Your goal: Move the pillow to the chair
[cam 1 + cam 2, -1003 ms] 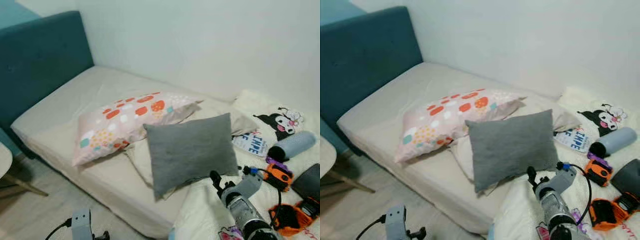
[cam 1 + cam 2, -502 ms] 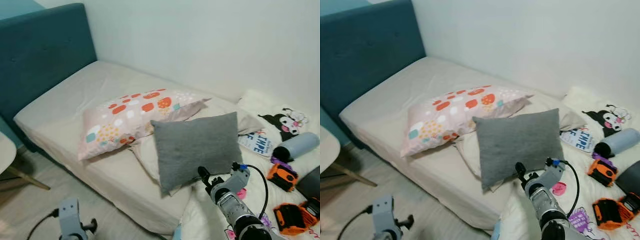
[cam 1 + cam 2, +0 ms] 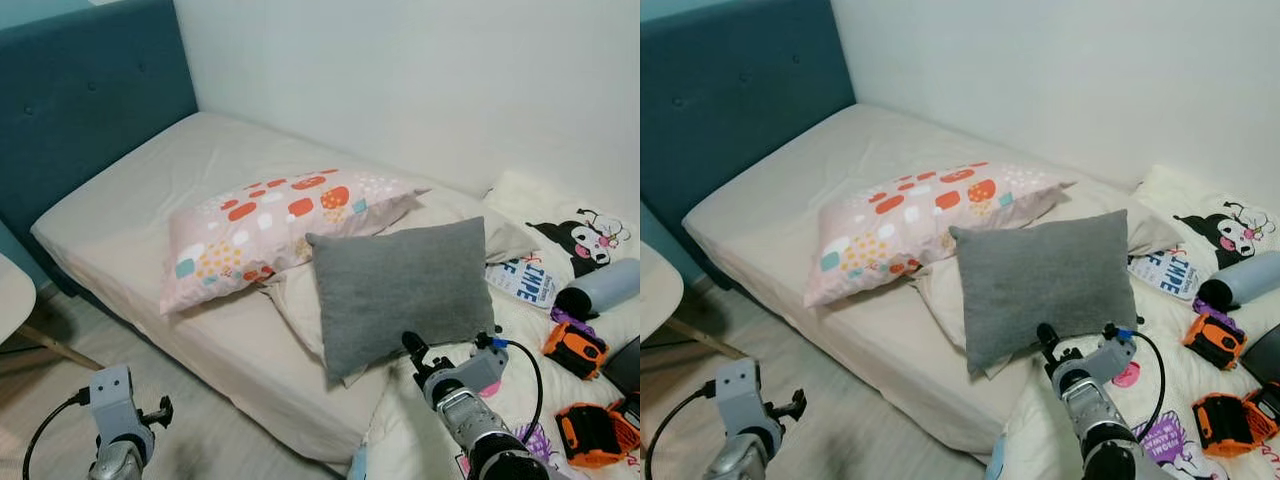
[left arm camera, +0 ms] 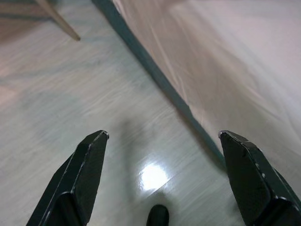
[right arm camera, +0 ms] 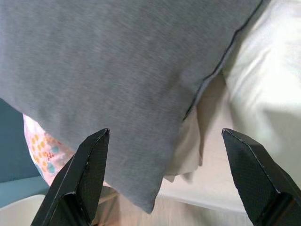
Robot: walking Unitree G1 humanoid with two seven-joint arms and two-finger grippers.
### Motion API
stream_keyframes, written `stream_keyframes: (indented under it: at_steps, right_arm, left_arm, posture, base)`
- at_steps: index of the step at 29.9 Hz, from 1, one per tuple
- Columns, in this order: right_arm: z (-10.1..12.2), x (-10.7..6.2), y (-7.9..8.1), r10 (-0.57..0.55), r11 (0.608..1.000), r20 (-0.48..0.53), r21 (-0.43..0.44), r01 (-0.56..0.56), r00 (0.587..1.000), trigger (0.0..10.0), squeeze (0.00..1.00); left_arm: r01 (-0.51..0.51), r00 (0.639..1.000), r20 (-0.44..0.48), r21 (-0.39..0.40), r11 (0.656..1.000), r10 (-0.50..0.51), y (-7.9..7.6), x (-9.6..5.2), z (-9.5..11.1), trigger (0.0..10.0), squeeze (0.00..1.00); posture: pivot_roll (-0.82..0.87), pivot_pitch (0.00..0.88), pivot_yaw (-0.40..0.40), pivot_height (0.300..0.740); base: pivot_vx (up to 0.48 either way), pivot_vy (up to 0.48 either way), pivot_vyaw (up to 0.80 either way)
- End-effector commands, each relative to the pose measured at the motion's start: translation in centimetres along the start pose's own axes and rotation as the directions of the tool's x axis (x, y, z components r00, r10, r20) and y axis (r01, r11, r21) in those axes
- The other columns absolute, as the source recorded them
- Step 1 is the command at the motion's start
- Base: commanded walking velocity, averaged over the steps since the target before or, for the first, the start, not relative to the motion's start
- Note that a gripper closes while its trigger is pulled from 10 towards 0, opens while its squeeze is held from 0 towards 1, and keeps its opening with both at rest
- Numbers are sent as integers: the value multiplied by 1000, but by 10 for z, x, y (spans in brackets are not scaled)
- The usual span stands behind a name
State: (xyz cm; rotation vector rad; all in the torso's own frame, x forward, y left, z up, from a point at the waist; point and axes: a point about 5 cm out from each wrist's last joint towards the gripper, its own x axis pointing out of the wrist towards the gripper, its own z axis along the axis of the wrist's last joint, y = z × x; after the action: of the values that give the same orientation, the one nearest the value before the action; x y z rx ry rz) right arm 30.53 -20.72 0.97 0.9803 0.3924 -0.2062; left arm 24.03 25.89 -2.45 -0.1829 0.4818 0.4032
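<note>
Chair edge, pale and round with a wooden leg, sits at the far left, beside the foot of the teal headboard and well apart from the grey pillow. Right of the chair, low over the wood floor and short of the mattress, hangs the left gripper, its two black fingers spread wide with nothing between them. On the mattress, left of the grey pillow and partly tucked behind its edge, lies a pink spotted pillow. The grey pillow leans over a cream pillow at the front of the mattress. Just below the grey pillow's lower corner is the right gripper, fingers wide apart and pointed at the grey fabric, not touching it. Right of the grey pillow, on a cream blanket, lie a cartoon-print cushion, a grey-blue cylinder and orange and black gadgets.
</note>
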Motion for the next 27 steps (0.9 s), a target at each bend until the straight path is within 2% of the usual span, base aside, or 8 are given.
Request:
stream_keyframes:
  at_steps: [1,5,10,16,19,21,22,27]
  right_arm:
    - [1,-3,-8,-26,999,2,34,25,1000,10000,0]
    - [3,-3,-9,-23,999,10,39,22,1000,10000,0]
    - [20,-2,-2,69,991,82,107,-77,994,10000,0]
    - [41,0,13,184,969,153,135,-205,971,10000,0]
    - [44,0,14,198,966,161,134,-220,967,10000,0]
    - [53,0,19,224,956,197,144,-254,955,10000,0]
    - [68,2,34,299,933,240,128,-336,923,10000,0]
    - [77,3,45,354,911,266,121,-395,897,10000,0]
  left_arm:
    - [-27,999,-26,1,1000,27,13,-5,-10,10000,0]
    - [-27,999,-31,2,1000,27,14,-7,-14,10000,0]
    - [-5,1000,-24,6,1000,5,16,-14,-23,10000,0]
    - [56,998,15,9,998,-56,4,-14,-20,10000,0]
    - [64,998,21,11,998,-64,2,-14,-21,10000,0]
    - [84,996,34,9,996,-84,-3,-14,-20,10000,0]
    - [114,992,52,5,993,-114,-11,-15,-19,10000,0]
    - [124,991,53,5,992,-124,-14,-16,-20,10000,0]
  posture:
    - [-45,151,31,635]
    - [-41,165,33,630]
    - [-29,244,45,610]
    - [-25,318,48,585]
    - [-24,322,48,580]
    - [-25,357,46,580]
    - [-27,374,39,580]
    - [-31,386,39,580]
  base:
    - [0,0,0]
    - [0,0,0]
    - [0,0,0]
    - [0,0,0]
    - [0,0,0]
    - [0,0,0]
    - [0,0,0]
    - [0,0,0]
